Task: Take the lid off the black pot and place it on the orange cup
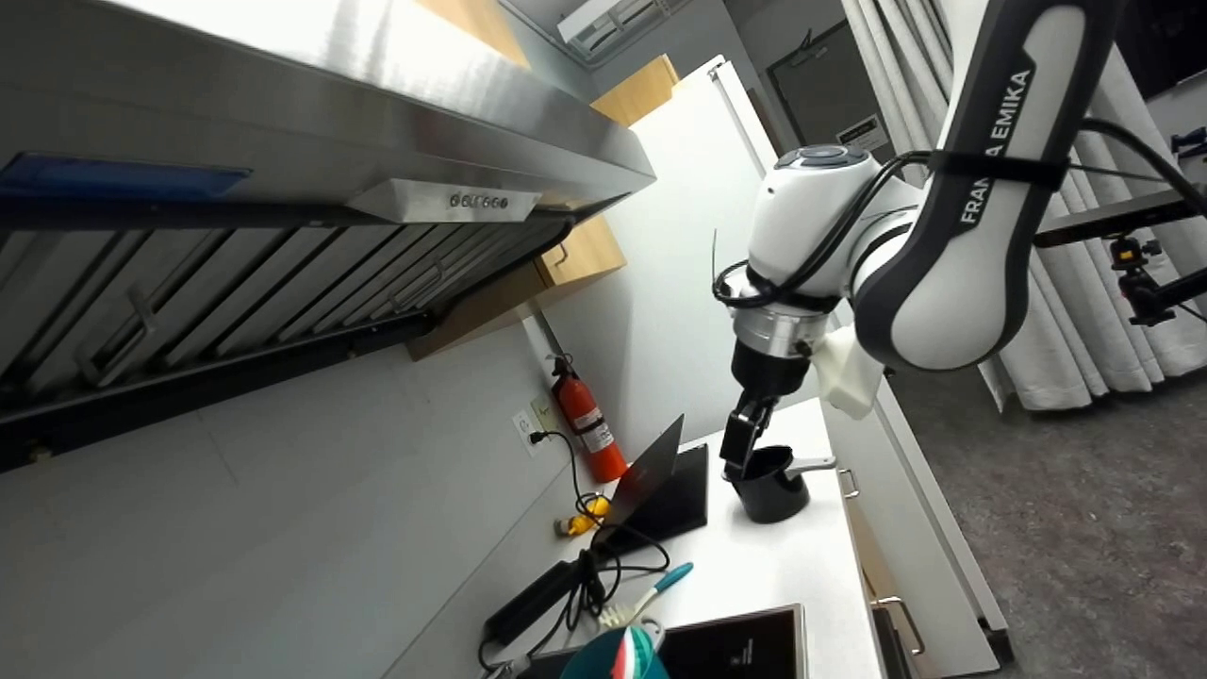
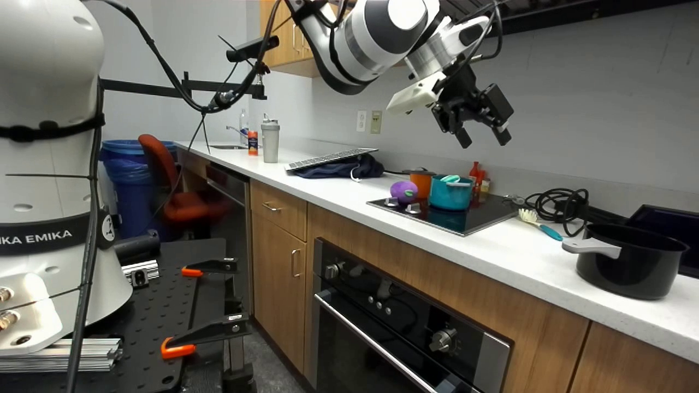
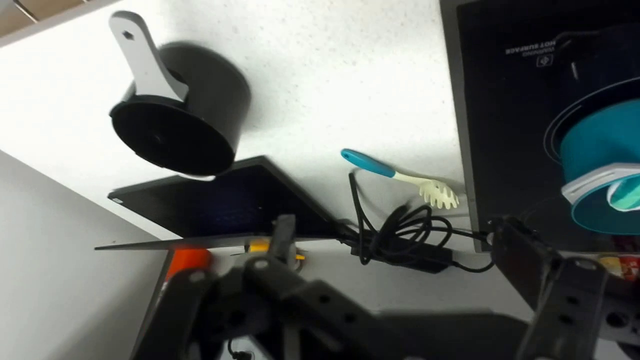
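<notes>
The black pot (image 2: 628, 267) with a light grey handle stands upright on the counter. Its top looks open and dark inside. It also shows in an exterior view (image 1: 775, 500) and in the wrist view (image 3: 215, 90). The small orange cup (image 2: 422, 184) stands at the back of the hob, with the dark knobbed lid (image 2: 418, 171) on top of it. The cup and lid are out of view elsewhere. My gripper (image 2: 484, 138) is open and empty, high above the counter; its spread fingers show in the wrist view (image 3: 397, 227).
A teal pot (image 2: 450, 194) and a purple object (image 2: 404, 192) stand on the hob (image 2: 458, 224), close to the orange cup. A pasta server (image 3: 380, 167), coiled cables (image 3: 400, 230) and an open laptop (image 3: 215, 205) lie near the black pot. A range hood (image 1: 377, 123) hangs above.
</notes>
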Controlling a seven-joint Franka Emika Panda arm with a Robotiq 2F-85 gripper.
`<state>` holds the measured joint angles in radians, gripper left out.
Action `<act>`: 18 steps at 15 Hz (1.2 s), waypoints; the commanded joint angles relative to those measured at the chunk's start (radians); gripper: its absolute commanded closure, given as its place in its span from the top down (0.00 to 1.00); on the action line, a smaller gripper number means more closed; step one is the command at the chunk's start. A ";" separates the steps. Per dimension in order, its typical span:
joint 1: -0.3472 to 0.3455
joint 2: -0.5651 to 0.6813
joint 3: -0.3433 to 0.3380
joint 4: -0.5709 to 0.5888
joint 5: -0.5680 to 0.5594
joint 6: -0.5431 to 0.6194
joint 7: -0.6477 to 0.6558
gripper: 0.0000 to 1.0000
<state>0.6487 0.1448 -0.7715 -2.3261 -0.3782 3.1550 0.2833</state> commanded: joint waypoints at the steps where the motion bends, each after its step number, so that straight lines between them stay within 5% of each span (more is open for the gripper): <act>1: 0.081 -0.154 -0.135 -0.071 -0.136 -0.080 0.056 1.00; 5: 0.038 -0.277 -0.161 -0.080 -0.344 -0.169 0.178 1.00; 10: -0.095 -0.518 -0.051 -0.158 -0.603 -0.336 0.362 1.00; 15: -0.198 -0.714 0.048 -0.269 -0.624 -0.457 0.374 1.00; 16: -0.357 -0.687 0.193 -0.304 -0.488 -0.410 0.286 1.00; 18: -0.476 -0.715 0.308 -0.347 -0.374 -0.396 0.206 1.00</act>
<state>0.3666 -0.5034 -0.6474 -2.5882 -0.8919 2.7493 0.5921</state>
